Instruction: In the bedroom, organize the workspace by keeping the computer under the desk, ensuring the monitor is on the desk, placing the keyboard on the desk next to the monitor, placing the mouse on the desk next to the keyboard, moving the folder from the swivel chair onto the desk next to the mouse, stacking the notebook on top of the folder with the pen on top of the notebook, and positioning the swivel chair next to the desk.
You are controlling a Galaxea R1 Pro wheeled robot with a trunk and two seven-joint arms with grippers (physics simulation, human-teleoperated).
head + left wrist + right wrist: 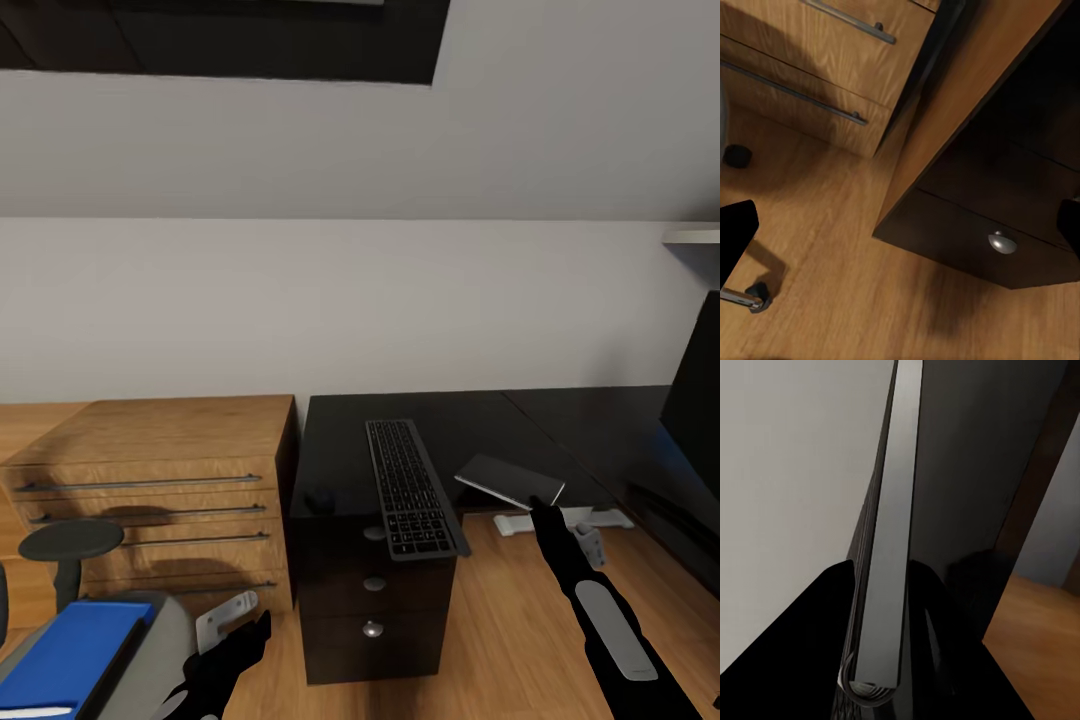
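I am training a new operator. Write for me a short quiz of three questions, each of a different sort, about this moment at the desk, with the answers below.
1. True or false: the keyboard lies fully on the desk, with no part past the edge.
2. Multiple choice: where is the blue folder? A) on the desk; B) on the swivel chair; C) on the wooden drawer unit.
3. Fill in: the right gripper is shut on a thin, flat, dark ____ thing, held tilted above the desk's front edge.

Key
1. False: its near end sticks out over the front edge, above the dark drawer cabinet.
2. B
3. grey
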